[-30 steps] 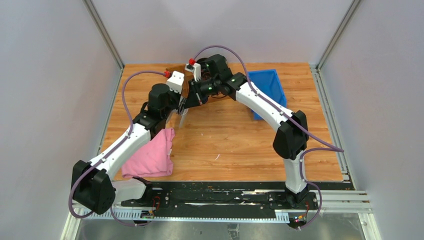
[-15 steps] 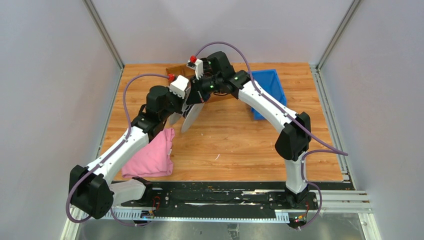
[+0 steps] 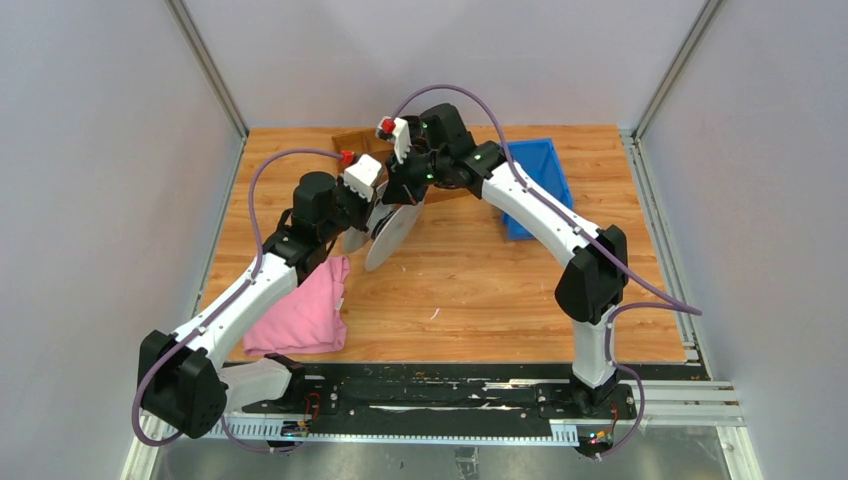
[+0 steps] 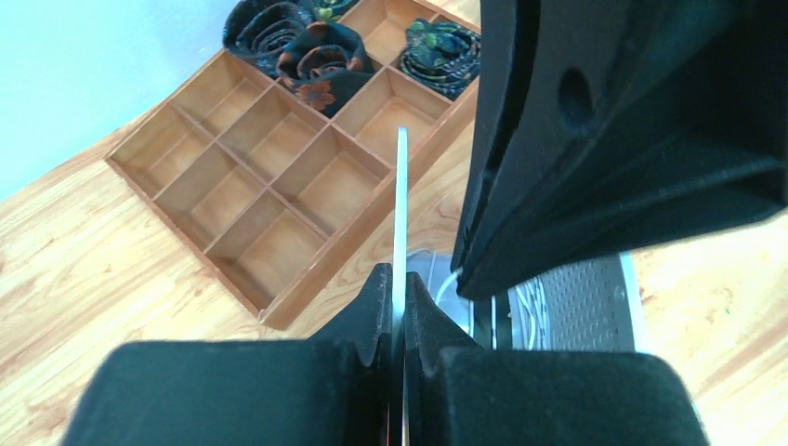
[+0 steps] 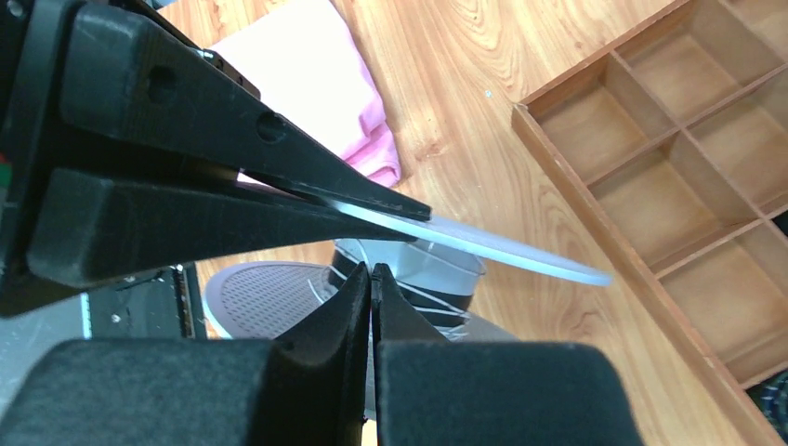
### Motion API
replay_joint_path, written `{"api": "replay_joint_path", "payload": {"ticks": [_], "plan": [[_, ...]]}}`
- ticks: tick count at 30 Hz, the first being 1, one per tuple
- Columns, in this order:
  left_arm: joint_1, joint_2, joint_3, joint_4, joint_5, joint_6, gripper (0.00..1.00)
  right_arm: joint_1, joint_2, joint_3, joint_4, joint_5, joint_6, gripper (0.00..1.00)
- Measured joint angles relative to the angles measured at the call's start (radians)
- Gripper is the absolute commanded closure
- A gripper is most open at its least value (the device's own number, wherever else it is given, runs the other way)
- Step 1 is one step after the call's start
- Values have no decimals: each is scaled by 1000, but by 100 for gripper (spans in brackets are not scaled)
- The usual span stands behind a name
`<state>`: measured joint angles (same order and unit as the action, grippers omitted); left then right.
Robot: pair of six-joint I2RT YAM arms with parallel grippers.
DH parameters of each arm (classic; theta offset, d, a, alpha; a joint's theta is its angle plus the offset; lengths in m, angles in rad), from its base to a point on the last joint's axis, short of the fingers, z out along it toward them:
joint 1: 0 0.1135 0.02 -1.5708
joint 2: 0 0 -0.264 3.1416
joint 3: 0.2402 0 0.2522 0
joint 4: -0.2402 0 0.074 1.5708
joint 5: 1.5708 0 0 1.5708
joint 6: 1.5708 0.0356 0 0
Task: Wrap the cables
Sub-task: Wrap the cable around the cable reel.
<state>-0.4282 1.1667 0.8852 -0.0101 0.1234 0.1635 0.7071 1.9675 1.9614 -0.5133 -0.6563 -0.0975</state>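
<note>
Left of centre, your left gripper [image 4: 398, 279] pinches tight the rim of a thin disc [image 4: 401, 204] slanting near-left to far-right. Under it the cables [image 5: 429, 297] run in turns around the reel [image 5: 269, 293], parallel to that disc; your right gripper [image 5: 372, 271] is closed at them, hold unclear

I am seeing bright, even light falling from above the wooden table [image 3: 470, 270], casting only soft, faint shadows on it. Above the table in its wrist view, the left gripper [image 4: 397, 299] is blurring close to the lens.
</note>
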Motion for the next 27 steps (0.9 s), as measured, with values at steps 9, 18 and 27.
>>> {"api": "replay_joint_path", "payload": {"ticks": [9,18,27], "plan": [[23,-6,0,-33,132,-18,99,-50,-60,-100,41,-88,-183,99],[72,-5,20,-79,282,-42,100,-49,-119,-166,37,-138,-394,99],[81,14,60,-89,348,-105,100,-24,-180,-219,50,59,-439,99]]}}
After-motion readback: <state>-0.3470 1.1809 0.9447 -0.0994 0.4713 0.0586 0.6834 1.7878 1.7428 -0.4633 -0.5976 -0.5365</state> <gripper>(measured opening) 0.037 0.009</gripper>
